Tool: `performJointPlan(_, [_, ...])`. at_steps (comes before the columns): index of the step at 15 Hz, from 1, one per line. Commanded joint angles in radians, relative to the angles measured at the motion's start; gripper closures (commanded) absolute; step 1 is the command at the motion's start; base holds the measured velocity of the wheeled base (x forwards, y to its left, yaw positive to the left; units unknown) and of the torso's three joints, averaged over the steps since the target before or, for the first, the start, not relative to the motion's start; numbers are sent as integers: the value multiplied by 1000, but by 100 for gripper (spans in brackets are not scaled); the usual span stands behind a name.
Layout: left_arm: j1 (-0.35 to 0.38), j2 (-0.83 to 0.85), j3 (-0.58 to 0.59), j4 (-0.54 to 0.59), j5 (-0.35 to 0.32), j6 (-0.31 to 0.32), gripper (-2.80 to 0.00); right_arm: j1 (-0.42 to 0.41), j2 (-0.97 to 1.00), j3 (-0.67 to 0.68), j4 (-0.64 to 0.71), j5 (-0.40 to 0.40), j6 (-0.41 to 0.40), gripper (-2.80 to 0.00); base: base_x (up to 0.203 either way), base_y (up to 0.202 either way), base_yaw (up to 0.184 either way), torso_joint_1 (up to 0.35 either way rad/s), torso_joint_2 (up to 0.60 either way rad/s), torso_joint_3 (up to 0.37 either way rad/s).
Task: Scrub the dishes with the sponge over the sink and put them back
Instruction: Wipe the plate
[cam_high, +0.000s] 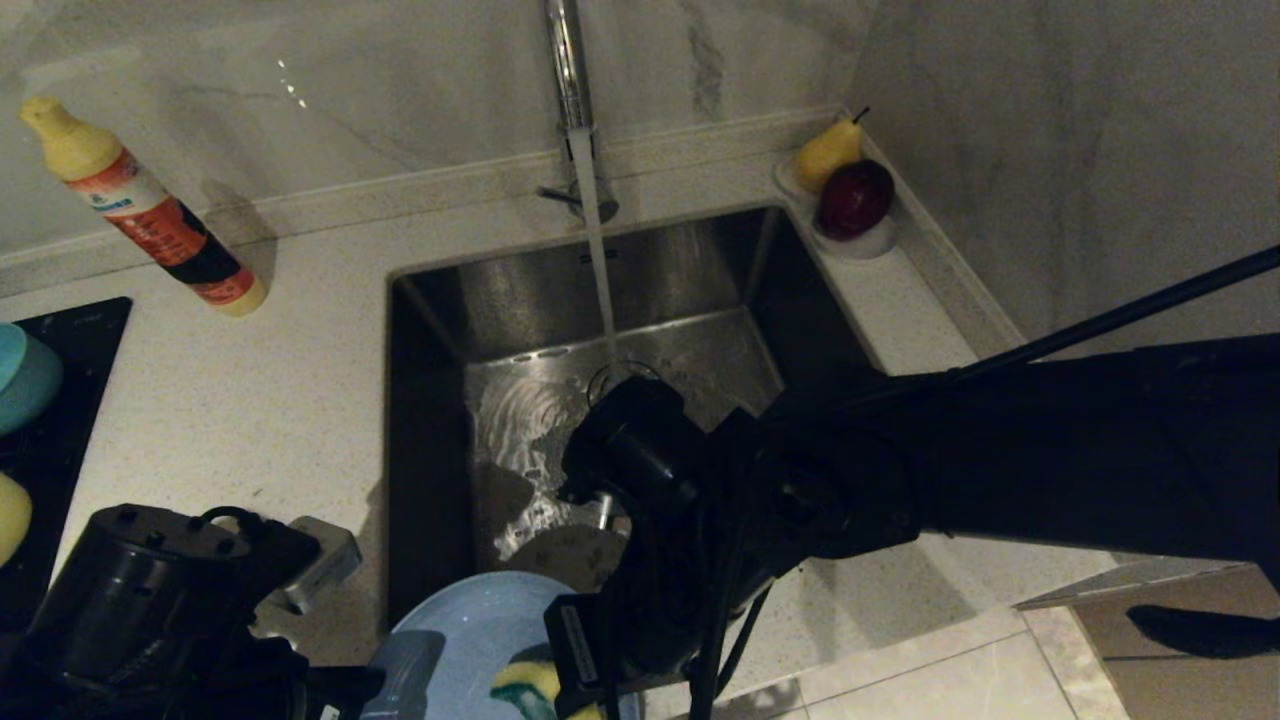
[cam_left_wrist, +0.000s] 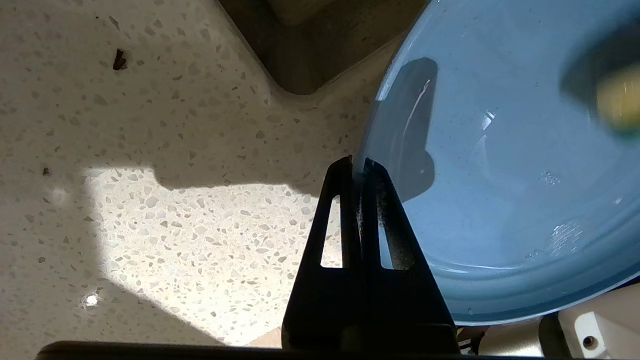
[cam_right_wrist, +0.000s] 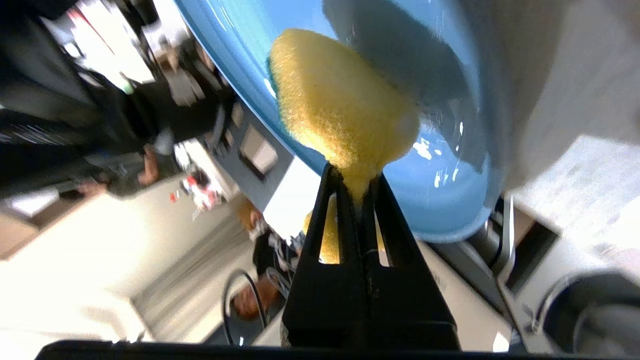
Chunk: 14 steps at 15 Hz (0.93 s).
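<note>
At the sink's (cam_high: 520, 300) near edge, the left gripper (cam_left_wrist: 357, 167) pinches the plate's (cam_left_wrist: 500, 175) rim. The right gripper (cam_right_wrist: 356, 182) clamps the sponge (cam_right_wrist: 340, 105) against the plate. No writing on the bottle (cam_high: 150, 215), far left, is readable.

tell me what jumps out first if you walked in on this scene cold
The right gripper presses a yellow sponge against the blue plate, which the left gripper pinches by its rim at the sink's near edge. Behind them, water runs from the tap into the sink. A pear and a dark red fruit sit in the far right corner.
</note>
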<state>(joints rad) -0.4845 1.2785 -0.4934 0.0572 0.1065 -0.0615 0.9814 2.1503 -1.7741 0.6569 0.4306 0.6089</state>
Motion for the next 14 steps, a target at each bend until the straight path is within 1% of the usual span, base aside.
performJointPlan(1, [0, 4, 1, 0, -1, -1, 0, 11, -13, 53, 3, 9, 3, 0, 0, 0, 0, 0, 0, 0])
performJointPlan(4, [1, 18, 1, -3, -1, -3, 0, 31, -15, 52, 1, 16, 2, 0, 0, 0, 0, 0, 0, 0])
performJointPlan(7, [1, 39, 17, -56, 1, -4, 0, 65, 16, 32, -13, 15, 3, 0, 0, 0, 0, 0, 0, 0])
performJointPlan(11, [1, 63, 49, -103, 1, -18, 0, 74, 95, -69, -12, 14, 19, 0, 0, 0, 0, 7, 1, 1])
performJointPlan(14, [1, 64, 41, -126, 2, -17, 0, 75, 126, -104, -8, 14, 20, 0, 0, 0, 0, 0, 0, 0])
